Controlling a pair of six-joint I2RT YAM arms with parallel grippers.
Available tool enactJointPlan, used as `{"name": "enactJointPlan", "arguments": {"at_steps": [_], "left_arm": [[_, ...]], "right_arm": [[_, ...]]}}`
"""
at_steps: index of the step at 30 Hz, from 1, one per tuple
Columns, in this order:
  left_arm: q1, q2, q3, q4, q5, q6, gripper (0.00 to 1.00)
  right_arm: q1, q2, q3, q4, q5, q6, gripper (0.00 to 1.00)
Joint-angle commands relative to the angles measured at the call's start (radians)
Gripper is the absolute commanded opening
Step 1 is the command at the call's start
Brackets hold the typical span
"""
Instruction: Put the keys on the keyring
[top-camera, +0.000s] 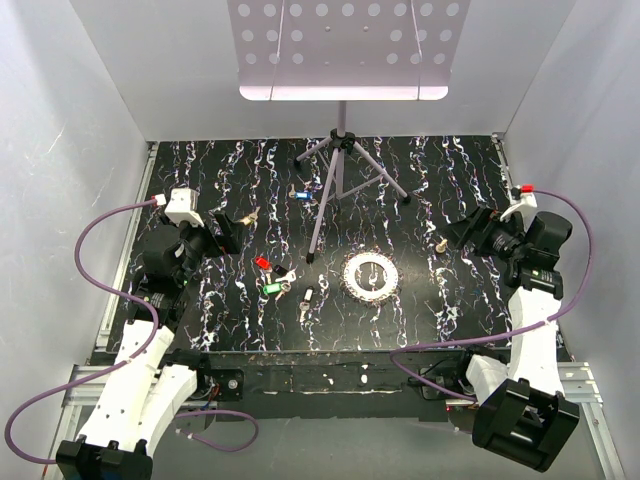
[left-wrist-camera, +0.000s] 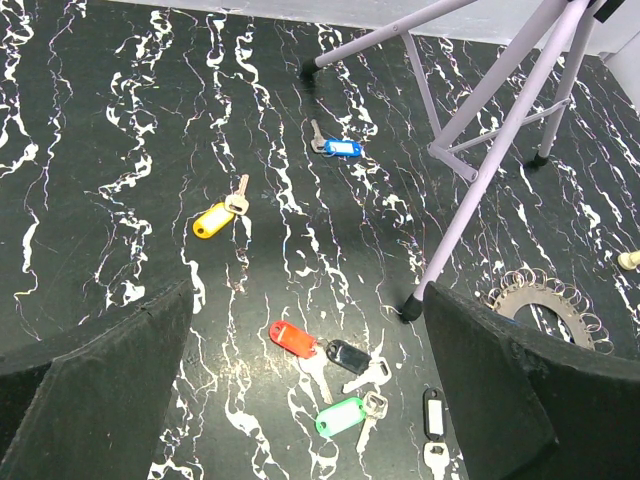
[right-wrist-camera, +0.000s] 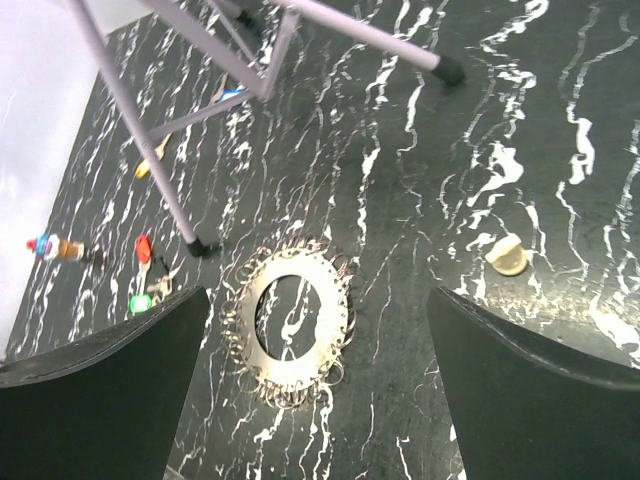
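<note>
The keyring (top-camera: 370, 274), a flat silvery ring with small loops round its rim, lies on the black marbled table right of centre; it also shows in the right wrist view as keyring (right-wrist-camera: 298, 322). Keys with a red tag (top-camera: 263, 262), black tag (top-camera: 283, 272) and green tag (top-camera: 270, 289) lie clustered left of it. A blue-tagged key (top-camera: 300, 195) and a yellow-tagged key (left-wrist-camera: 213, 220) lie farther back. My left gripper (top-camera: 222, 232) hangs open above the left side, with the cluster (left-wrist-camera: 340, 417) below its jaws. My right gripper (top-camera: 465, 232) is open, right of the keyring.
A lilac tripod stand (top-camera: 335, 180) stands at the back centre, one foot (top-camera: 311, 258) just left of the keyring. A perforated panel (top-camera: 340, 45) sits on top of it. A small beige piece (top-camera: 440, 245) lies near the right gripper. White walls enclose the table.
</note>
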Motion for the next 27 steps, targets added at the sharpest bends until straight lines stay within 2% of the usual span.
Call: {"name": "enactJointPlan", "arguments": {"at_steps": [1,7,11,14,20,24,27], "left_arm": [[-0.001,-0.009,0.002,0.011,0.006,0.009,1.00],[-0.001,-0.001,0.002,0.014,0.029,0.004,1.00],[0.000,0.013,0.001,0.022,0.064,-0.011,0.99],[-0.001,0.036,0.007,0.019,0.077,-0.020,1.00],[-0.001,0.074,0.010,-0.021,0.138,-0.118,1.00],[-0.001,0.080,-0.004,-0.049,0.227,-0.230,0.99],[0.000,0.086,-0.005,-0.061,0.271,-0.281,1.00]], "right_arm": [[-0.005,-0.020,-0.014,0.053,-0.171,-0.095,1.00],[-0.006,-0.028,-0.041,0.058,-0.283,-0.200,1.00],[-0.006,-0.036,-0.074,0.063,-0.458,-0.320,1.00],[-0.006,-0.034,-0.071,0.003,-0.600,-0.426,1.00],[-0.006,-0.034,-0.035,-0.054,-0.593,-0.420,1.00],[-0.006,-0.037,-0.020,-0.017,-0.528,-0.321,1.00],[-0.006,-0.031,-0.012,-0.020,-0.518,-0.310,1.00]]}}
